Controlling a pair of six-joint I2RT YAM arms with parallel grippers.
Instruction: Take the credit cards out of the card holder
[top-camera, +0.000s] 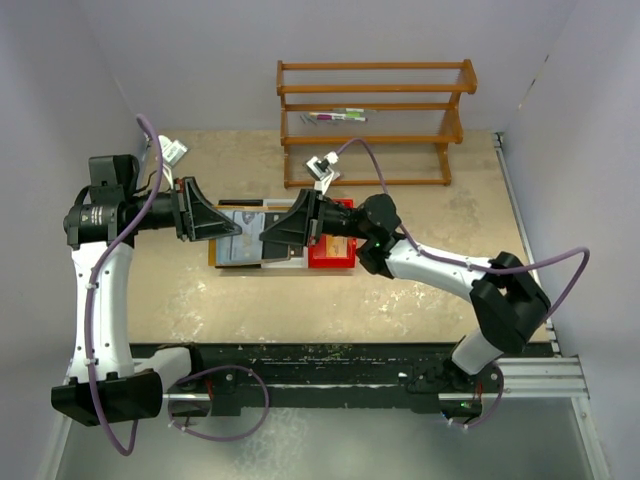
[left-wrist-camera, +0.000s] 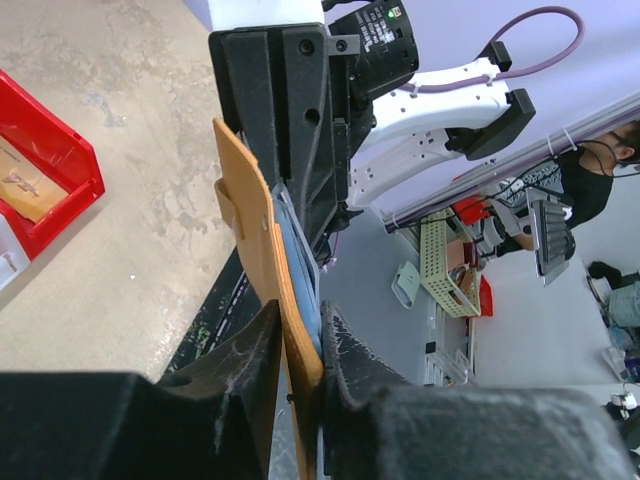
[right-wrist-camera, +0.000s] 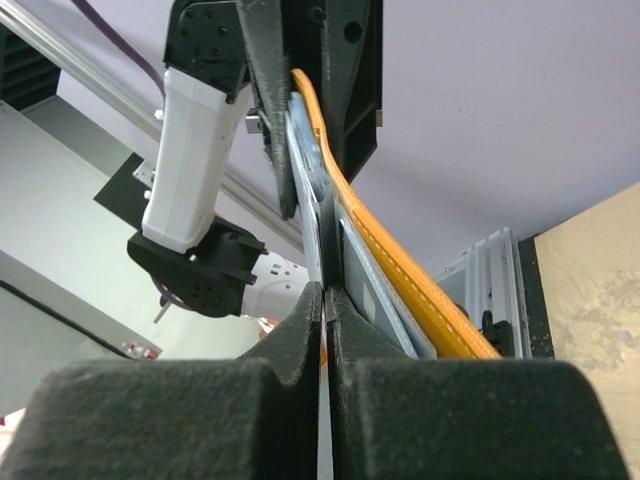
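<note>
The right gripper (right-wrist-camera: 325, 300) is shut tight. What looks like a credit card (right-wrist-camera: 322, 420) is pinched between its fingertips. The card is seen only from its thin pale edge, so its face is hidden.

The left gripper (left-wrist-camera: 300, 335) is closed narrow on the card holder (left-wrist-camera: 245, 220), and the tan flap is squeezed between its two fingers (left-wrist-camera: 250, 360). The holder is held up between the two grippers, over the table (top-camera: 400, 290) and just beside the red bin (top-camera: 330, 258). It is folded open, and its pale blue-grey inside is turned up toward the top camera.

In the top view, much of the holder is covered by the two grippers. How many cards are inside cannot be counted, because only thin layers are seen. The red bin is cut off at the edge of the left wrist view. Something small lies on a shelf of the wooden rack (top-camera: 375, 88), but it is too tiny to name.

One card holder, one red bin, one rack and two grippers are seen.
</note>
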